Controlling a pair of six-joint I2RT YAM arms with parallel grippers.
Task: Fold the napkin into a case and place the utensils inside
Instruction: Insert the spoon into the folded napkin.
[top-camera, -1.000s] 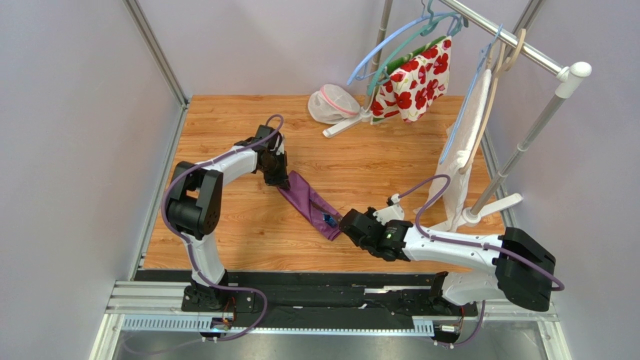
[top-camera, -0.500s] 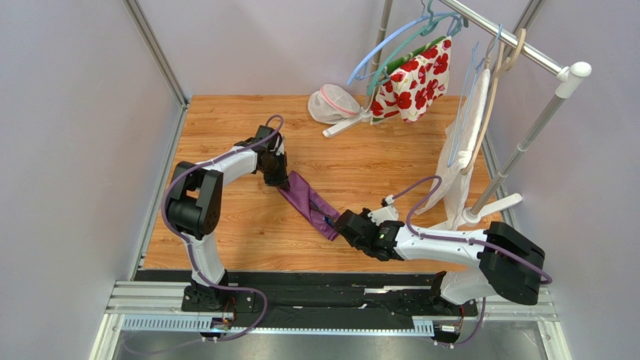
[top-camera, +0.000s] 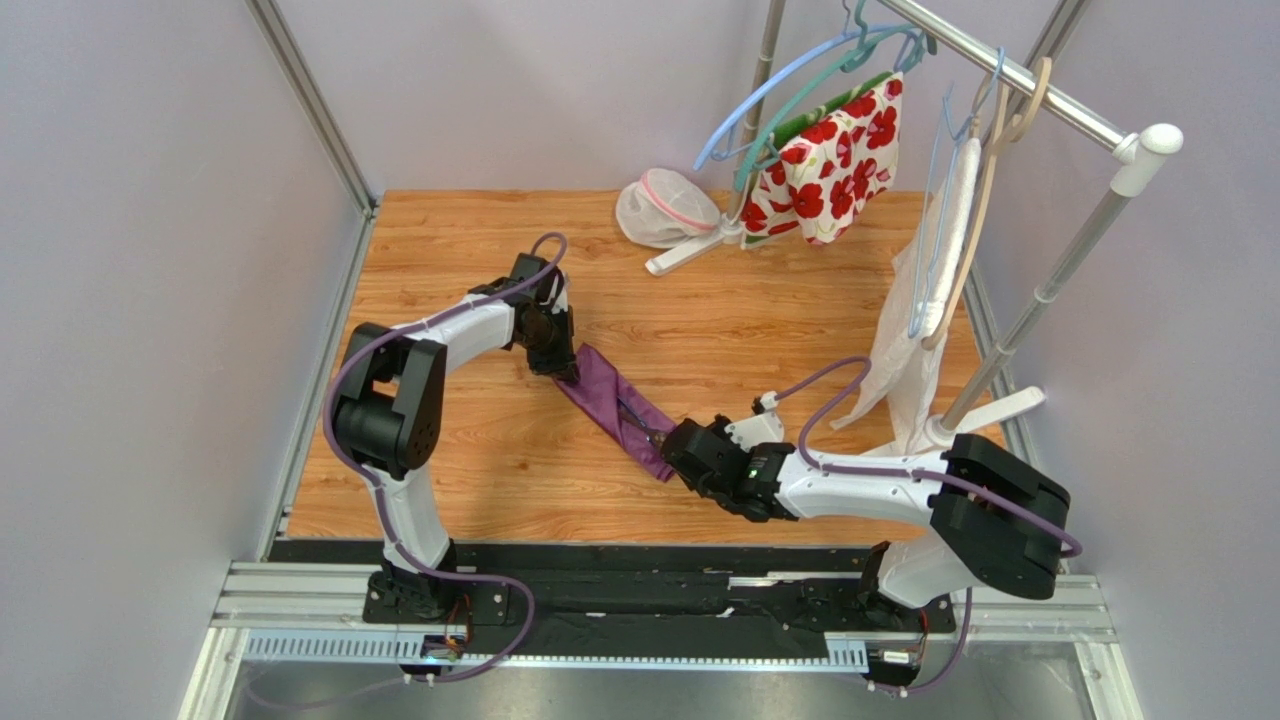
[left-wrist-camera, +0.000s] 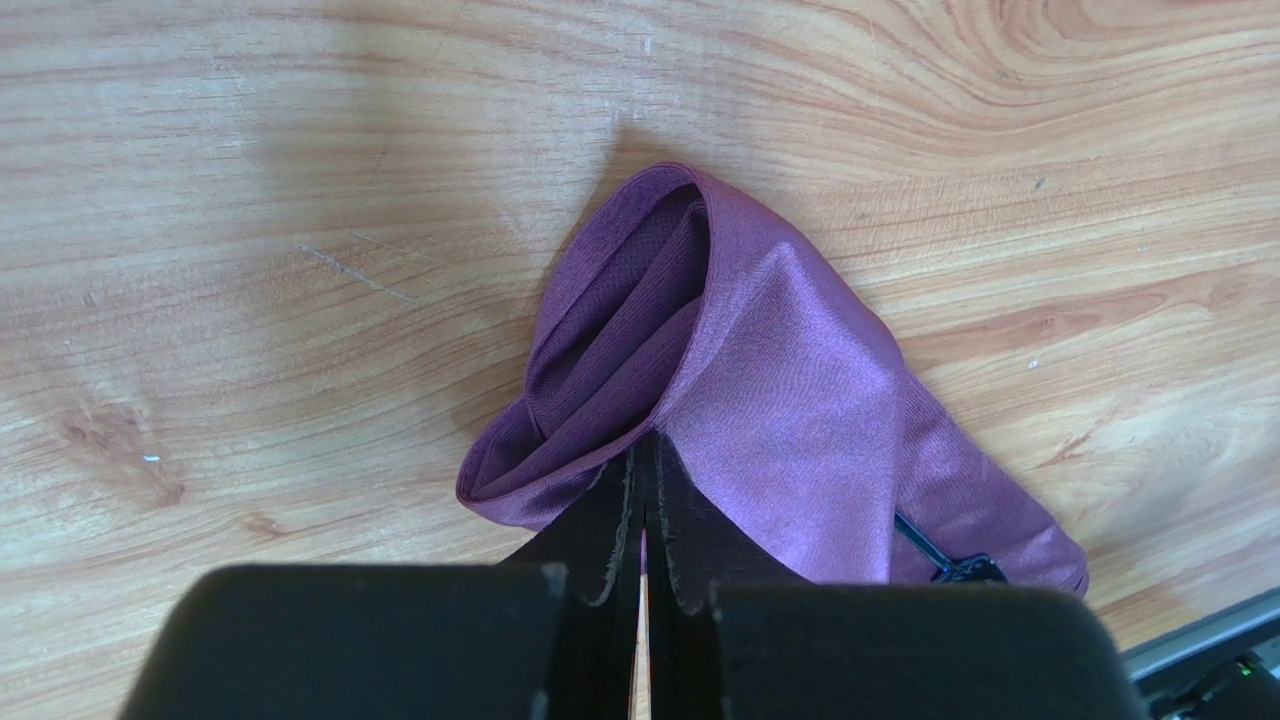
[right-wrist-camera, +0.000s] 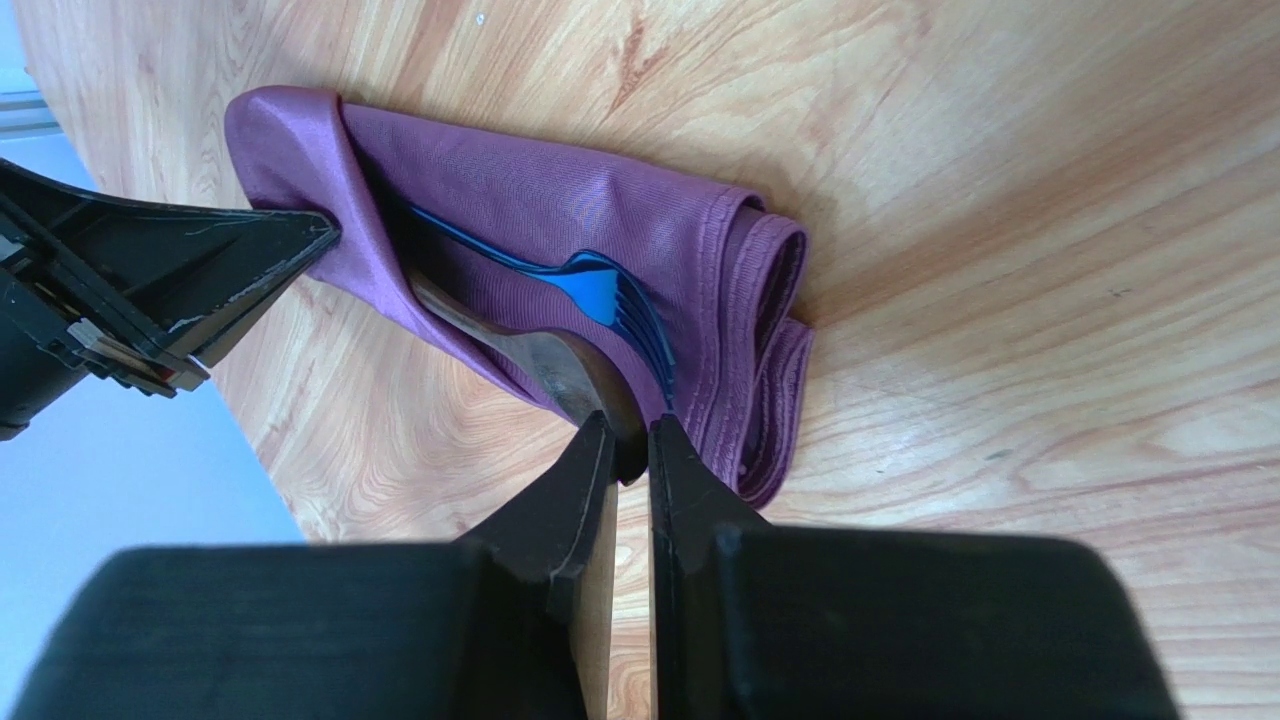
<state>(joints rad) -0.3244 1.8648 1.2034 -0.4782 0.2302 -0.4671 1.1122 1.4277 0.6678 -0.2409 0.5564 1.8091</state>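
Observation:
The dark purple napkin (top-camera: 609, 393) lies as a narrow folded case running diagonally across the table middle. My left gripper (top-camera: 559, 365) is shut on its upper-left end (left-wrist-camera: 751, 360), where the layers gape. My right gripper (top-camera: 672, 440) is at the lower-right end, shut on the bowl end of the dark spoon (right-wrist-camera: 541, 360), whose handle runs into the case (right-wrist-camera: 571, 210). A blue fork (right-wrist-camera: 601, 293) lies beside the spoon in the fold, tines toward my right gripper (right-wrist-camera: 631, 450). A dark utensil tip (left-wrist-camera: 939, 555) shows at the cloth's far edge in the left wrist view.
A white mesh pouch (top-camera: 666, 207) lies at the back of the table. A floral cloth (top-camera: 827, 158) and a white cloth (top-camera: 917, 315) hang from a clothes rack (top-camera: 1052, 90) on the right; its white foot (top-camera: 999, 408) rests close behind my right arm.
My right gripper has moved left toward the case's lower-right end, and the utensil it holds now sits further in. The left gripper and its end of the cloth have stayed put.

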